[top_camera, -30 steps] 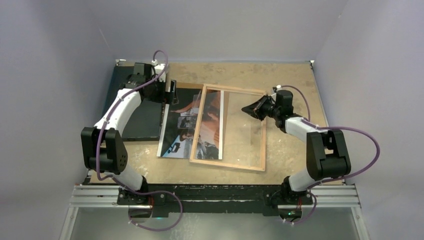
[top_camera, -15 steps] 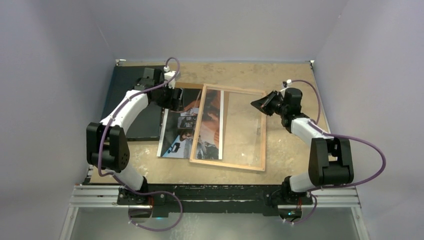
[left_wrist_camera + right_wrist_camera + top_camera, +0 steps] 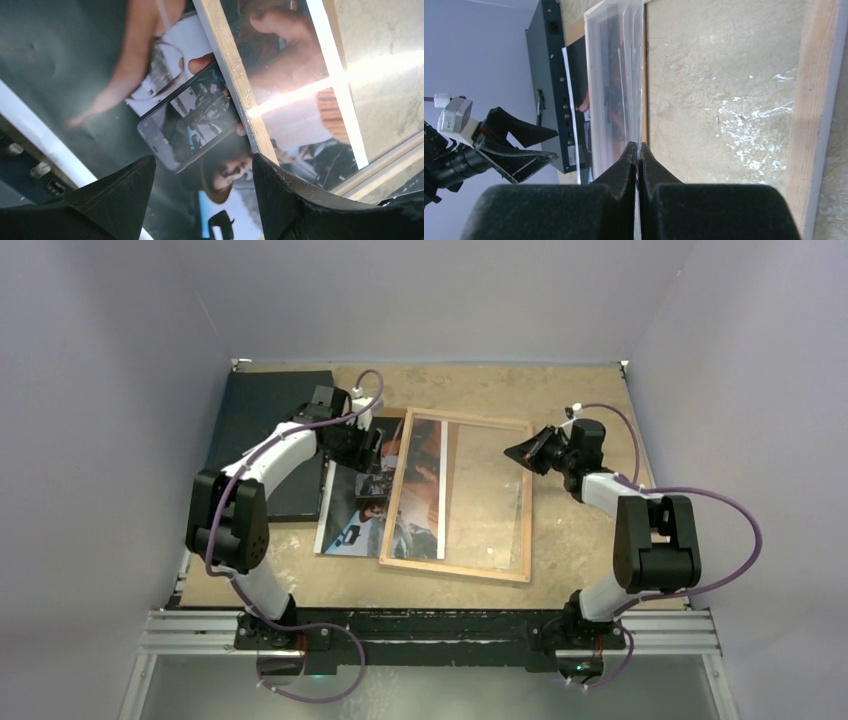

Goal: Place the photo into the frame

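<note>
The photo point(image 3: 355, 502) lies picture-up on the table, its right part under the frame point(image 3: 398, 502). The frame lies flat with its wooden back up. My right gripper point(image 3: 527, 452) is shut on the right edge of a clear glazing sheet point(image 3: 480, 495) that sits in the frame opening; the wrist view shows its tips point(image 3: 638, 147) pinching the thin sheet point(image 3: 616, 75), with the frame's rail point(image 3: 816, 100) at right. My left gripper point(image 3: 368, 448) is open and empty just above the photo point(image 3: 100, 75), beside the frame's left rail point(image 3: 235, 85), its tips point(image 3: 202, 165) apart.
A flat black board point(image 3: 262, 435) lies at the back left, partly under the left arm; its edge shows in the right wrist view point(image 3: 549, 75). The table's near edge point(image 3: 430, 612) carries the arm bases. Grey walls enclose three sides.
My left gripper has moved right, from over the black board to above the photo by the frame's left rail. My right gripper has shifted slightly right and back, still shut on the clear sheet.
</note>
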You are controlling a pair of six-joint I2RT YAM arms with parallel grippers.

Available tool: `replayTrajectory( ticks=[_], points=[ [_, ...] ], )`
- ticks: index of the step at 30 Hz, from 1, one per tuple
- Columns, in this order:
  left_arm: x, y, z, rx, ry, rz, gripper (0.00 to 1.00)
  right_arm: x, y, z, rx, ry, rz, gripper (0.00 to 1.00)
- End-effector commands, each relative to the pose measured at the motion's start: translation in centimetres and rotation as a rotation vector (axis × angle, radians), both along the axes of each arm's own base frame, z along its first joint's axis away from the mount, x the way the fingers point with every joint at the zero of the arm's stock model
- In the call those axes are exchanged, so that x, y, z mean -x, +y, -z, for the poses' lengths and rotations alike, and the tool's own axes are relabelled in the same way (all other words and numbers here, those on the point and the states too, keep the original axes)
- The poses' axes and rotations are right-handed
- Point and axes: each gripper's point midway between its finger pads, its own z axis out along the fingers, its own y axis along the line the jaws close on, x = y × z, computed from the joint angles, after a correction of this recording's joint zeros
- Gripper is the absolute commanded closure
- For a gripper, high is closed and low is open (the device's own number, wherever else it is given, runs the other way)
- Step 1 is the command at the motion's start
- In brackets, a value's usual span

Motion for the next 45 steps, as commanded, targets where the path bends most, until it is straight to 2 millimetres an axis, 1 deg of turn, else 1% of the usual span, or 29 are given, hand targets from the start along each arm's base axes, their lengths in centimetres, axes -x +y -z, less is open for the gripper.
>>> replayTrajectory(
  ticks=[1, 5, 11, 16, 20, 24, 30, 36, 41, 45],
  points=[
    [-0.7, -1.4, 0.3, 0.007, -0.037, 0.021, 0.33, -0.2, -0.6, -0.7, 0.003, -0.061, -0.037, 1.00],
    [-1.1, -2.0, 0.8, 0.013, -0.056, 0.028, 0.39, -0.2, -0.9, -0.1, 0.002, -0.048, -0.040, 1.00],
    [-1.2, -2.6, 2.4, -0.001, -0.048, 0.044, 0.44, -0.3, -1.0, 0.5, -0.002, -0.045, -0.046, 1.00],
    [-1.2, -2.7, 4.0, -0.028, -0.036, 0.056, 0.48, -0.1, -0.5, 1.7, -0.026, -0.017, -0.086, 1.00],
    [-1.2, -3.3, 5.0, -0.024, -0.021, 0.063, 0.57, 0.0, -0.5, 2.1, -0.019, -0.008, -0.098, 1.00],
    [-1.4, -4.0, 5.3, -0.012, -0.021, 0.063, 0.67, -0.1, -0.5, 2.2, -0.014, -0.010, -0.101, 1.00],
    [-1.3, -4.6, 5.7, -0.004, -0.007, 0.070, 0.70, -0.2, -0.8, 2.5, -0.004, -0.006, -0.102, 1.00],
    [-1.3, -4.6, 5.8, -0.012, -0.006, 0.072, 0.71, -0.5, -1.6, 2.3, 0.018, -0.015, -0.094, 1.00],
    [-1.2, -4.8, 5.9, -0.011, -0.003, 0.072, 0.72, -0.5, -1.5, 2.5, 0.016, -0.013, -0.105, 1.00],
    [-1.2, -5.0, 5.9, -0.011, -0.003, 0.076, 0.73, -0.8, -1.4, 2.2, 0.015, -0.021, -0.112, 1.00]
  ],
)
